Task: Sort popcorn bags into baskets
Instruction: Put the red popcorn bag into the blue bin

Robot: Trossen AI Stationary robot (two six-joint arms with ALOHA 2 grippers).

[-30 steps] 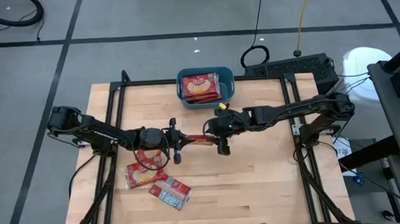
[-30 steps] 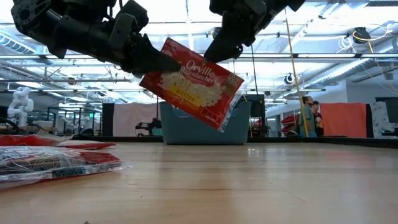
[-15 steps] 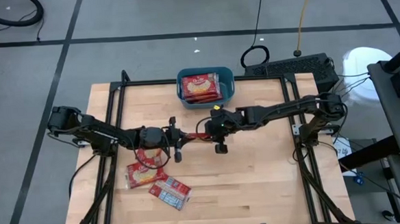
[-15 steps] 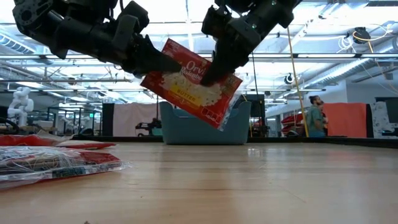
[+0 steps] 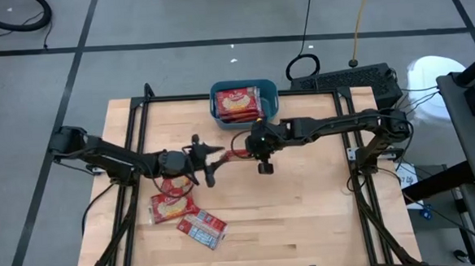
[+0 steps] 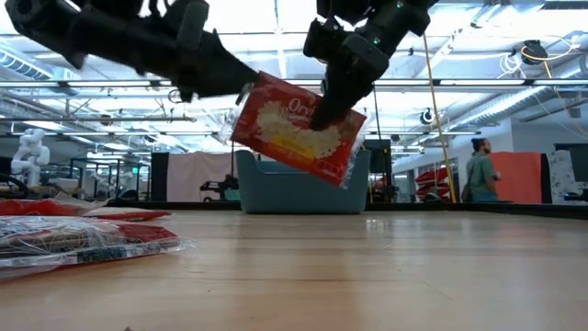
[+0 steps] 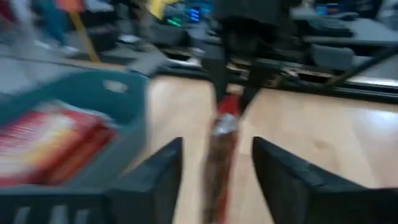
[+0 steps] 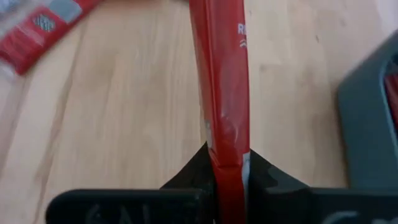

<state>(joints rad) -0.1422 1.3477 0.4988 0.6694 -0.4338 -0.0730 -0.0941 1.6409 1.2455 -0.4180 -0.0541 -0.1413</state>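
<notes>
Handover item: since a second ago the left gripper (image 6: 241,89) has released and its fingers stand apart, the right gripper (image 8: 225,168) now clenched on the popcorn bag (image 6: 296,127) mid-air near the basket (image 5: 271,99); risk, edge grip slipping, dropping it on the counter (image 5: 307,211).

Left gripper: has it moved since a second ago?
Yes. In the high view the left gripper has shifted only slightly, fingers open, leaving the red popcorn packet with the right gripper.
</notes>
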